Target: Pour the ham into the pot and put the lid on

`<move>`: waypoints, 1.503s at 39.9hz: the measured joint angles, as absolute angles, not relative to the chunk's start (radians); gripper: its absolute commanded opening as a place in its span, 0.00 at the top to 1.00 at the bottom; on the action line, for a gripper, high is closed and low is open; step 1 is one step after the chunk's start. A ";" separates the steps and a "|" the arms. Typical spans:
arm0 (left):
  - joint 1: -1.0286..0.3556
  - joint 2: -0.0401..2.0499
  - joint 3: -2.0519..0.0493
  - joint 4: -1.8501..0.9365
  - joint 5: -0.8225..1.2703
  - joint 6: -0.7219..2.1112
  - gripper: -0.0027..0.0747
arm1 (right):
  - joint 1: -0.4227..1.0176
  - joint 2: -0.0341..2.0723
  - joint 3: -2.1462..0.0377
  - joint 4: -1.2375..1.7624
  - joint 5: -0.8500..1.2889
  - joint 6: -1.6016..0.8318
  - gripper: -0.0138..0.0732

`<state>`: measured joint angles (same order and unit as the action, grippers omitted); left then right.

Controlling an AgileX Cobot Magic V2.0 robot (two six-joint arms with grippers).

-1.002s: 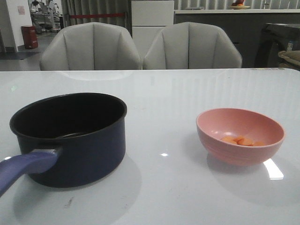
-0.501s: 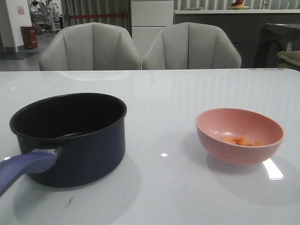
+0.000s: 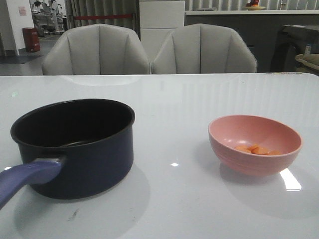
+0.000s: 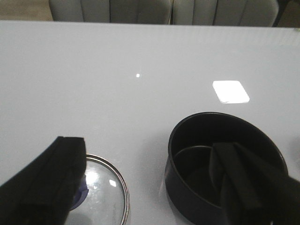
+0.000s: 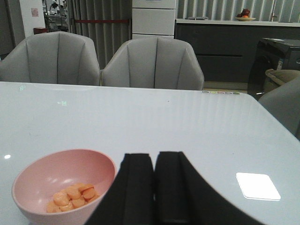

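Pot (image 3: pixel 75 147) and pink bowl (image 3: pixel 255 143) are seen well apart on the white table (image 3: pixel 174 99), pot to the left with its purple-blue handle (image 3: pixel 27 177) turned toward the camera, bowl to the right holding the ham (image 3: pixel 256 149). The glass lid (image 4: pixel 105 192) lies flat just beside the pot, under the left gripper (image 4: pixel 150 187), whose fingers are spread wide and empty. The right gripper (image 5: pixel 154 187) is mostly closed, empty, near the bowl. The bowl is best gripped at its rim and tipped slowly over the pot's centre. Two grey chairs (image 3: pixel 149 50) stand behind.
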<state>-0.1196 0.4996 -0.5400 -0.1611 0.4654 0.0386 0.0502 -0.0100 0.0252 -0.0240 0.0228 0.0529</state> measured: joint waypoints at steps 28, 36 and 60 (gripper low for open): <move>-0.183 0.025 -0.248 -0.125 0.237 0.039 0.20 | 0.050 -0.010 0.029 -0.024 -0.157 0.054 0.69; -0.183 0.025 -0.248 -0.125 0.232 0.039 0.20 | 0.050 0.055 -0.095 -0.024 0.036 0.081 0.69; -0.183 0.025 -0.248 -0.125 0.192 0.039 0.20 | 0.050 0.341 -0.242 0.053 0.238 0.089 0.49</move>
